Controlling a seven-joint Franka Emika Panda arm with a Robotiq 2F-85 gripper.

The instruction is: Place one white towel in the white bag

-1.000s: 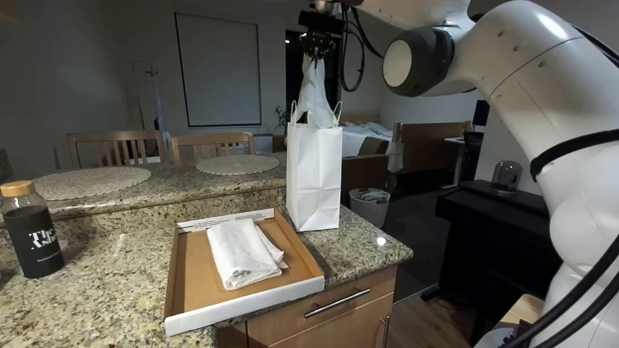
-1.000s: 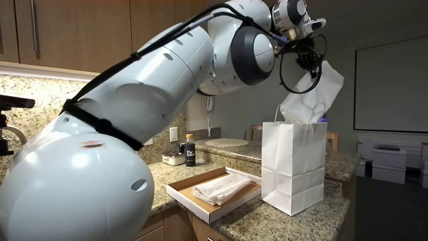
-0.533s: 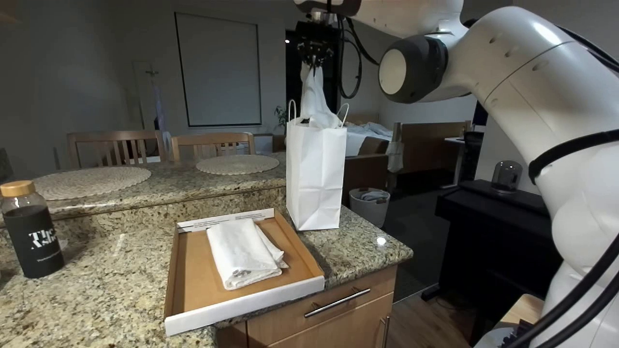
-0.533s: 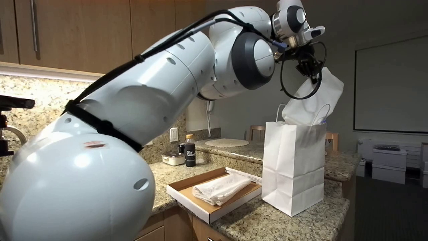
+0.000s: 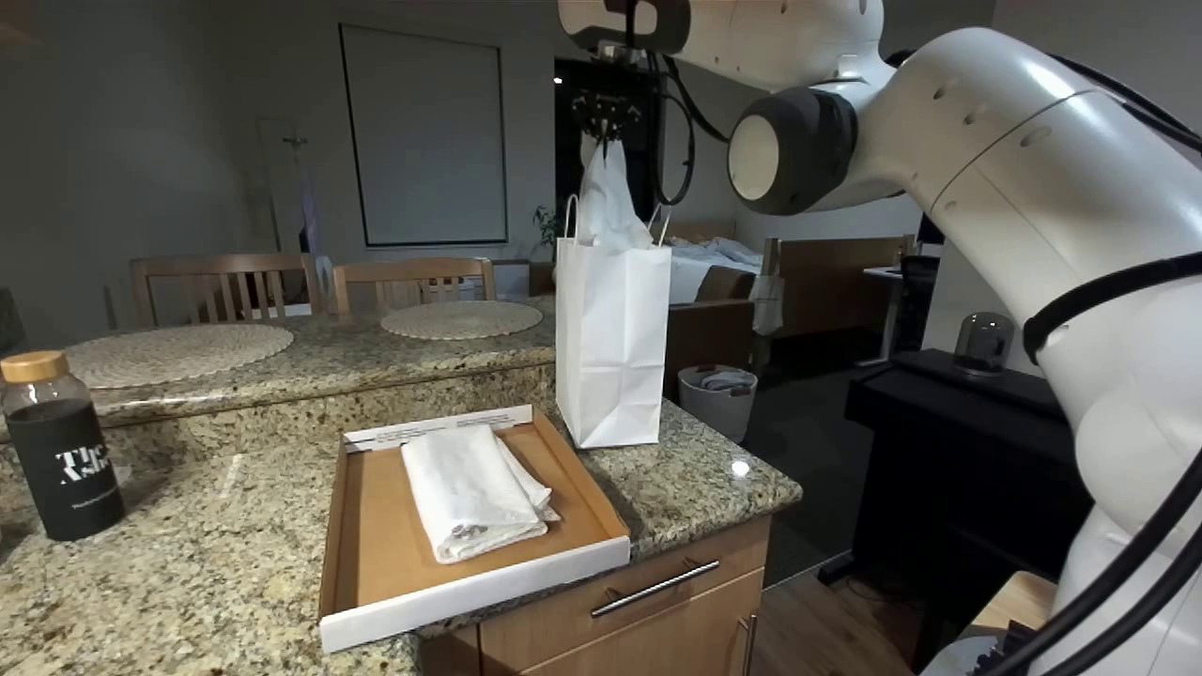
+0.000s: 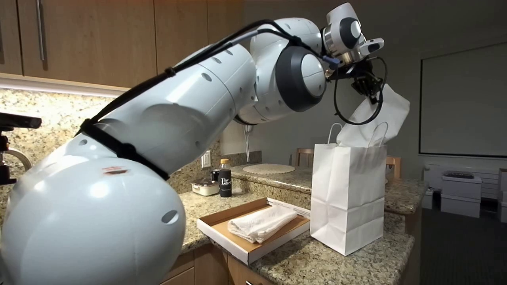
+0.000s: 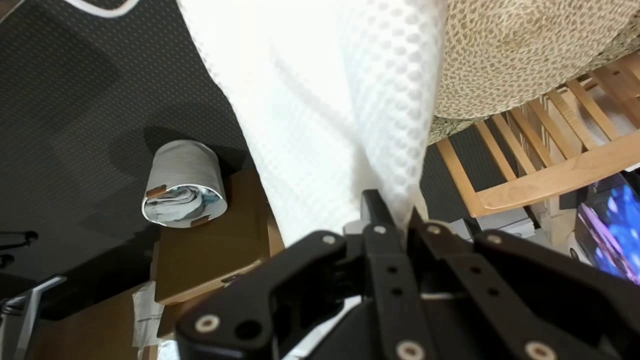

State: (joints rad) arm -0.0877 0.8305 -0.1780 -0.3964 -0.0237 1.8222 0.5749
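My gripper (image 5: 606, 143) is above the white bag and shut on a white towel (image 5: 608, 202), which hangs down. In an exterior view the gripper (image 6: 373, 101) pinches the towel (image 6: 390, 114) near its upper edge. In the wrist view the gripper's (image 7: 396, 212) fingers press the textured towel (image 7: 310, 130) between them. The white paper bag (image 5: 615, 347) stands upright with both handles up; it also shows in an exterior view (image 6: 348, 198). The towel's lower end is hidden behind the bag's rim, at its mouth. A folded white towel (image 5: 474, 493) lies in the cardboard tray (image 5: 376, 526).
The bag stands near the granite counter's (image 5: 714, 479) corner, right beside the tray. A raised ledge with woven mats (image 5: 460, 319) is behind. A black bottle (image 5: 66, 469) stands at the far side. Chairs (image 5: 413, 272) stand beyond the ledge.
My gripper has moved down with the towel, whose lower end sits deeper behind the bag's rim. The bag's top and handles have shifted slightly. The towel in the tray has not moved.
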